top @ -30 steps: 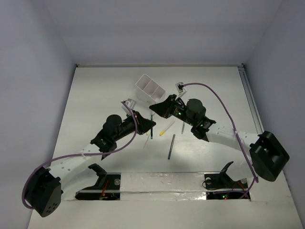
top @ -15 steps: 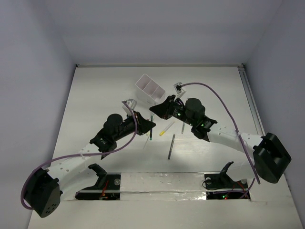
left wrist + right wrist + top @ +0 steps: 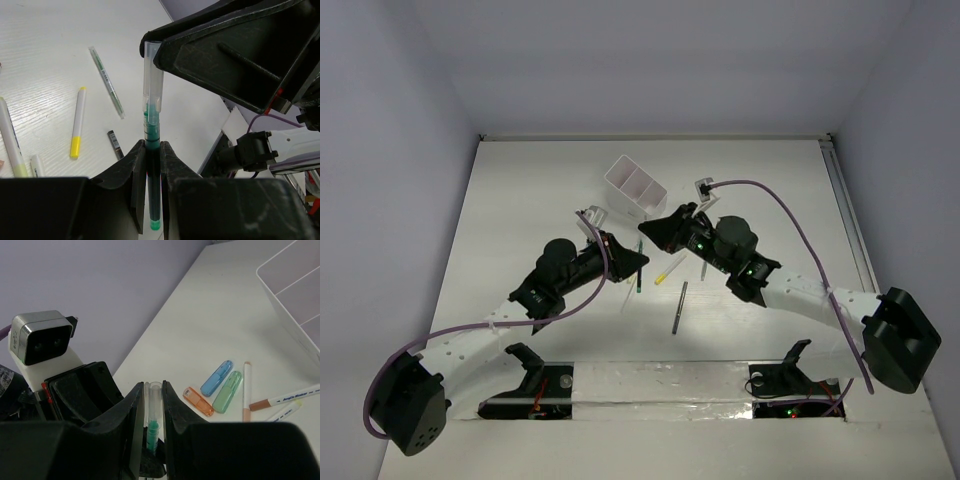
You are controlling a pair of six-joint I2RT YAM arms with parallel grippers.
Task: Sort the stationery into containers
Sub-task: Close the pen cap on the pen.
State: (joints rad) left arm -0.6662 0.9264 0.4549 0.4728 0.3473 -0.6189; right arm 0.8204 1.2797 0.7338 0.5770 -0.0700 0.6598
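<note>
A green pen (image 3: 152, 135) with a clear cap (image 3: 152, 70) is held in the air between both arms. My left gripper (image 3: 153, 147) is shut on its green barrel. My right gripper (image 3: 152, 390) is shut on the clear cap (image 3: 153, 397) at the other end. In the top view the two grippers meet tip to tip, left gripper (image 3: 634, 262) and right gripper (image 3: 647, 231), just in front of the white three-compartment container (image 3: 635, 187). The pen's lower end (image 3: 639, 283) sticks out below them.
On the table lie a yellow pen (image 3: 668, 268), a dark grey pen (image 3: 679, 306) and a thin green pen (image 3: 106, 82). Blue (image 3: 217, 378), green (image 3: 227, 391) and orange (image 3: 198, 401) chunky pieces lie beside a white pen (image 3: 246, 397) near the container's wall (image 3: 295, 295).
The right arm's forearm and elbow have drifted a little to the right. Both grippers have kept their hold on the pen, and the left arm has barely moved.
</note>
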